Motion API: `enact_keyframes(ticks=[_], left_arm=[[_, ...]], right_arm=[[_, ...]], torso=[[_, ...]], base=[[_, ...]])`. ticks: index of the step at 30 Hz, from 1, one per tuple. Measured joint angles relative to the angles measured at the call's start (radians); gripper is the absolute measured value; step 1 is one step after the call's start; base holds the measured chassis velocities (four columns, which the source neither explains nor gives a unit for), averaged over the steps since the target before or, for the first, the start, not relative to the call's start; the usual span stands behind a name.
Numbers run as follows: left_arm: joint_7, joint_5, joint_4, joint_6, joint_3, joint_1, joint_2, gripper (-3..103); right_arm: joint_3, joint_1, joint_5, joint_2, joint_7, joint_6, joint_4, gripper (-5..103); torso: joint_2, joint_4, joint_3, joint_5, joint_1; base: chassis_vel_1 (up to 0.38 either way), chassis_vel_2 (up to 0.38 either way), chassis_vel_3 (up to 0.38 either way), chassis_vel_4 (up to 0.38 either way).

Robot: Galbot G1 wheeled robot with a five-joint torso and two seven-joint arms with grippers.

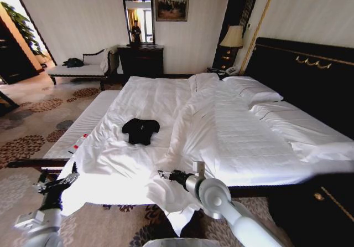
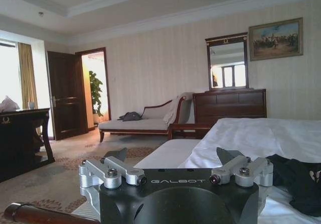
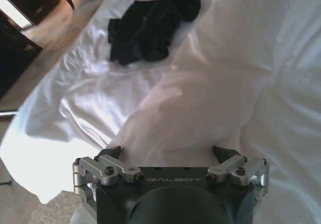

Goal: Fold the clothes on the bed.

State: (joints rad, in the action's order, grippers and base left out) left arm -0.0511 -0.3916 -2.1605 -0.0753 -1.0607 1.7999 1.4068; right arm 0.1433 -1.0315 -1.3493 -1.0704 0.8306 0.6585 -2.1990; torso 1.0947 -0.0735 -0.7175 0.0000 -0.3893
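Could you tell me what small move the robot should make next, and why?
Probably lower the open right gripper to the white cover at the bed's near edge and close on it: the T-shirt lies crumpled on the bed, beyond both grippers, and the left gripper hangs off the bed's corner.

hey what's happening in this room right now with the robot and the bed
A two-armed robot stands at the long side of the bed, where a black T-shirt lies crumpled and unfolded on the white sheet. Neither arm touches it. The right gripper is open and empty, held over the bed's near edge and pointing toward the shirt. The left gripper, also open and empty, sits off the bed's corner, above the patterned carpet.
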Motion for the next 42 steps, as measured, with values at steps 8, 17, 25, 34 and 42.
enact_keyframes(ticks=[8,17,25,34,42], left_arm=[[-0.001,0.005,-0.011,0.000,0.006,0.003,0.003,100],[-0.003,0.009,-0.016,-0.002,0.014,0.004,0.005,100],[-0.005,0.006,-0.022,-0.006,0.019,0.001,0.006,100],[-0.006,0.006,-0.023,-0.007,0.041,-0.009,0.009,100],[-0.007,-0.003,-0.043,-0.007,0.062,-0.022,0.007,100]], right_arm=[[-0.005,-0.017,0.012,-0.016,0.024,0.026,0.008,87],[-0.029,-0.038,0.026,-0.010,0.009,0.027,0.007,60],[-0.130,-0.091,0.045,0.022,-0.090,-0.011,-0.043,16],[-0.426,-0.216,-0.045,0.115,-0.125,-0.023,-0.158,1],[-0.623,-0.305,-0.045,0.121,-0.123,-0.051,-0.204,1]], torso=[[0.000,0.0001,0.000,0.0000,0.000],[0.000,0.0001,0.000,0.0000,0.000],[0.000,0.0003,0.000,0.0001,0.000],[0.000,0.0000,0.000,0.0001,0.000],[0.000,0.0001,0.000,0.0001,0.000]], base=[[0.000,0.000,0.000,0.000],[0.000,0.000,0.000,0.000],[0.000,0.000,0.000,0.000],[0.000,0.000,0.000,0.000],[0.000,0.000,0.000,0.000]])
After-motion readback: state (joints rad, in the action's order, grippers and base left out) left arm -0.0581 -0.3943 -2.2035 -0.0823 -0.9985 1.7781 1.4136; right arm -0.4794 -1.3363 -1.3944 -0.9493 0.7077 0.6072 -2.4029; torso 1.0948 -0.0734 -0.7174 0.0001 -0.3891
